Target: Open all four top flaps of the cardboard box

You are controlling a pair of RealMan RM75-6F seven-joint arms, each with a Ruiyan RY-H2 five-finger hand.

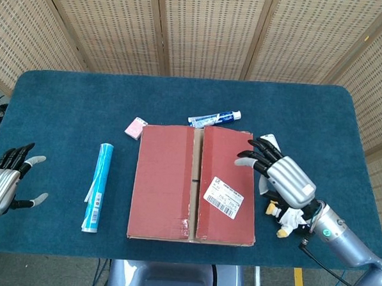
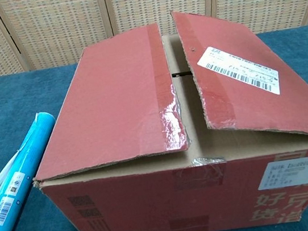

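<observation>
Red-brown cardboard box [image 1: 193, 185] sits mid-table near my edge, both big top flaps down with a narrow gap along the middle; in the chest view they're a bit lifted, not flat. White shipping label [image 1: 223, 197] on the right flap. My right hand [image 1: 280, 175] hovers at the box's right edge, fingers spread, holding nothing. My left hand [image 1: 6, 183] is out at the left table edge, also spread and empty. Blue tube [image 1: 97, 187] lies left of the box, bare cloth between.

Bare tabletop [image 1: 64, 111] flanks the box [image 1: 193, 183]; a blue tube [image 1: 97, 187] lies left, a plush toy [image 1: 294, 219] right.
</observation>
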